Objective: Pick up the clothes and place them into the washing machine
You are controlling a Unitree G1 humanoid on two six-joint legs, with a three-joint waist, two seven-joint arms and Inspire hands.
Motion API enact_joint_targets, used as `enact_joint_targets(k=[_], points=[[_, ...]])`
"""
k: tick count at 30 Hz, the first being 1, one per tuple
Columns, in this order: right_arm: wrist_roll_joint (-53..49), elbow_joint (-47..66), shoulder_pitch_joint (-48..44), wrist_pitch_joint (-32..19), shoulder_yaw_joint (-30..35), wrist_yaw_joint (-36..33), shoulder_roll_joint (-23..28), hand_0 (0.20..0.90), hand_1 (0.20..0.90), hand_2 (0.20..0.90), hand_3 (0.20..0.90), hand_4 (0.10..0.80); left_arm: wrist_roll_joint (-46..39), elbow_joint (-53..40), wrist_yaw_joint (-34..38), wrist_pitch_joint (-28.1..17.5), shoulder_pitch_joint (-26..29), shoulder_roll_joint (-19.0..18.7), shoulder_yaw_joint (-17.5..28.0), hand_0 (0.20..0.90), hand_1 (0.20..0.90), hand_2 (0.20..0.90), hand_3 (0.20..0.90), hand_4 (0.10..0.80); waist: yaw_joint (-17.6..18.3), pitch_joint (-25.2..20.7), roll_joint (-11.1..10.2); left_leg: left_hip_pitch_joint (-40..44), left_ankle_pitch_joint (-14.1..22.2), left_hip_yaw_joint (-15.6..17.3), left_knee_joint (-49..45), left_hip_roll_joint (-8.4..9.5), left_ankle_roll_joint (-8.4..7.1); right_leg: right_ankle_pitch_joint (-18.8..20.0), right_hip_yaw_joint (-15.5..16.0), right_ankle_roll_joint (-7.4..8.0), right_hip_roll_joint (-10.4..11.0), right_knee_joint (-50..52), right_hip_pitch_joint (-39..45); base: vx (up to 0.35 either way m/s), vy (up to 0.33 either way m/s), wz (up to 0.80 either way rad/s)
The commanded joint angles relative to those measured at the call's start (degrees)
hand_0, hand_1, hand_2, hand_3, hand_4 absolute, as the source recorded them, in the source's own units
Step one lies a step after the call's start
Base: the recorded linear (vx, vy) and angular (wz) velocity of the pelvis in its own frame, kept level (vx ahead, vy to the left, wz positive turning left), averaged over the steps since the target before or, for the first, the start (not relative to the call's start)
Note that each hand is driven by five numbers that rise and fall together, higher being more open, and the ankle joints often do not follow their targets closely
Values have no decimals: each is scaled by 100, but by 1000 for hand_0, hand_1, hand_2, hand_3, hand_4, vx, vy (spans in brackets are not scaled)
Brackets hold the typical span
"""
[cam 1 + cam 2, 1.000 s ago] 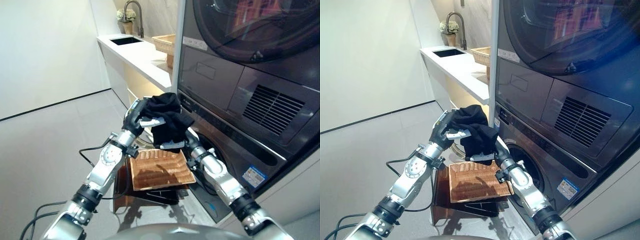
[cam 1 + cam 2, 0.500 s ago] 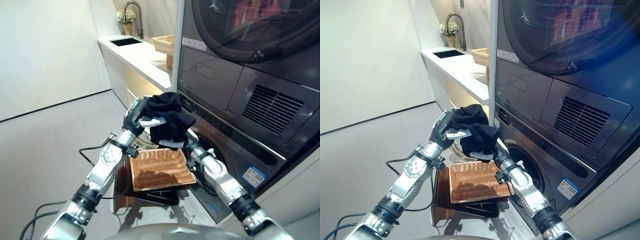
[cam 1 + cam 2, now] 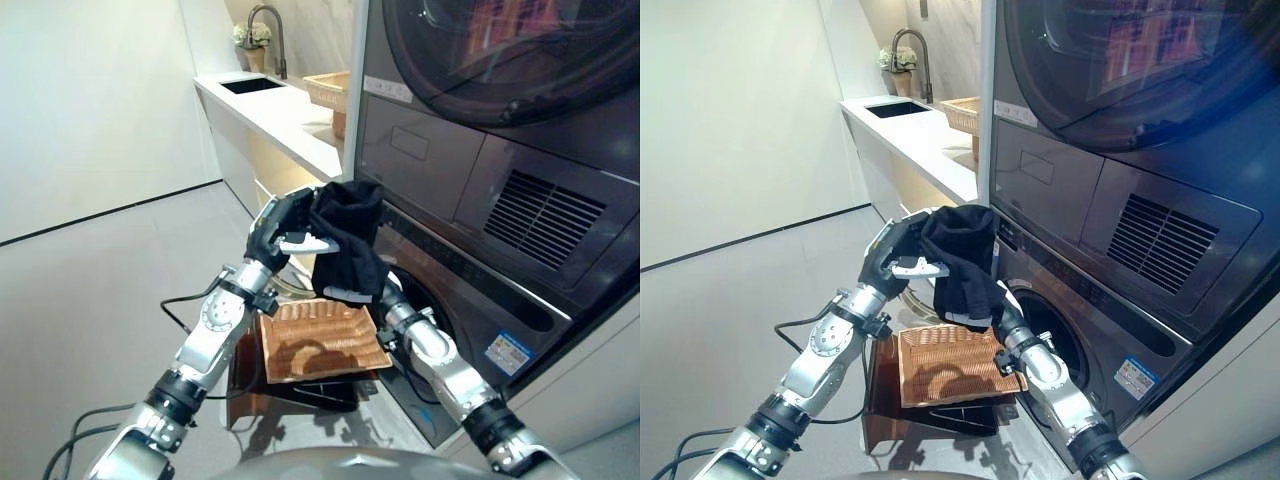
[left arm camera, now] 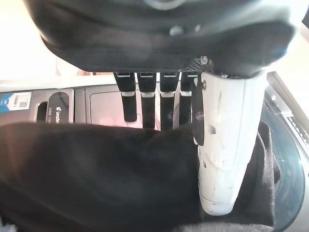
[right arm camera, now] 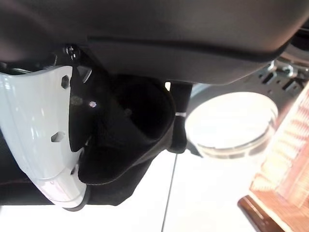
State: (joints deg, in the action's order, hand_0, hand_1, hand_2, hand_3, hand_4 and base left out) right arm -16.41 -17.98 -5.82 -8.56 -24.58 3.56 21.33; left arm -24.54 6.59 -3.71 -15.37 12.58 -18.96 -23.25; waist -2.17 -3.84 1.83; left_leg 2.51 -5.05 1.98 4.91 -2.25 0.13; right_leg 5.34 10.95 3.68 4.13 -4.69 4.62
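A black garment hangs between my two hands, above the wicker basket and close to the front of the lower washing machine. My left hand is letting go of its upper left edge, with the white thumb still on the cloth. My right hand is tucked under the garment's lower edge and pinches a fold of the cloth between thumb and fingers. The basket holds no clothes and rests on the dark brown box.
A stacked dark machine stands above the lower one. A white counter with a sink and tap runs along the far left wall, with another wicker basket on it. Pale floor lies to the left.
Both hands have shifted the black garment slightly to the right, closer to the machine's front. It now hangs longer and narrower. The basket has not moved.
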Motion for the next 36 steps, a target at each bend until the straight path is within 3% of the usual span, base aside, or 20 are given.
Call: enact_joint_targets(k=[1,10,15,19,20,24,30,36], points=[[-293,253,-233,-556,283,-126,-333,200,200,200,200,300,-275,-106,112,-585,276,114,386,900,900,900,900,800,-19,-739,-276,-222,49,159,-89,-68,-370,-439,-157,228,225,522,-393,0,0,0],[-252,119,-157,-567,449,-253,-356,200,200,200,200,300,-290,60,235,-608,2,139,689,900,900,900,900,800,-32,-749,-287,-223,41,181,-90,-77,-375,-444,-185,218,205,520,-393,0,0,0],[-30,-6,165,-554,683,-482,-327,200,200,200,200,300,125,395,796,-680,-661,207,1427,900,900,900,900,800,-55,-679,-332,-239,25,194,-99,-99,-376,-434,-203,206,188,523,-432,-13,-10,-1],[44,7,571,-548,1056,-570,-301,200,200,200,200,300,181,927,955,-683,-1446,350,2042,900,900,900,900,800,-96,-626,-382,-275,-1,167,-106,-132,-378,-443,-201,199,168,506,-444,0,0,0],[-11,3,784,-551,1249,-586,-330,200,200,200,200,300,75,1316,1025,-682,-1827,482,2410,900,900,900,900,800,-125,-594,-401,-285,-11,162,-114,-136,-378,-445,-204,197,155,498,-445,0,0,0],[-178,-37,1036,-586,1436,-582,-431,200,200,200,200,300,-18,2146,1086,-667,-2094,541,2727,900,900,900,900,800,-150,-547,-426,-307,-23,129,-146,-157,-384,-466,-178,192,128,506,-452,0,0,0],[-586,-307,1369,-670,1505,-453,-661,200,200,200,200,300,243,3838,1265,-636,-2127,413,2763,900,900,900,900,800,-163,-467,-431,-370,-57,57,-182,-209,-409,-508,-106,169,87,526,-468,-20,-19,4],[-1202,-461,1444,-719,1295,-310,-879,200,200,200,200,300,198,4851,1276,-609,-1967,329,2574,900,900,900,900,800,-180,-342,-440,-458,-10,-14,-372,-292,-440,-569,-86,120,18,584,-481,-25,-47,4]])
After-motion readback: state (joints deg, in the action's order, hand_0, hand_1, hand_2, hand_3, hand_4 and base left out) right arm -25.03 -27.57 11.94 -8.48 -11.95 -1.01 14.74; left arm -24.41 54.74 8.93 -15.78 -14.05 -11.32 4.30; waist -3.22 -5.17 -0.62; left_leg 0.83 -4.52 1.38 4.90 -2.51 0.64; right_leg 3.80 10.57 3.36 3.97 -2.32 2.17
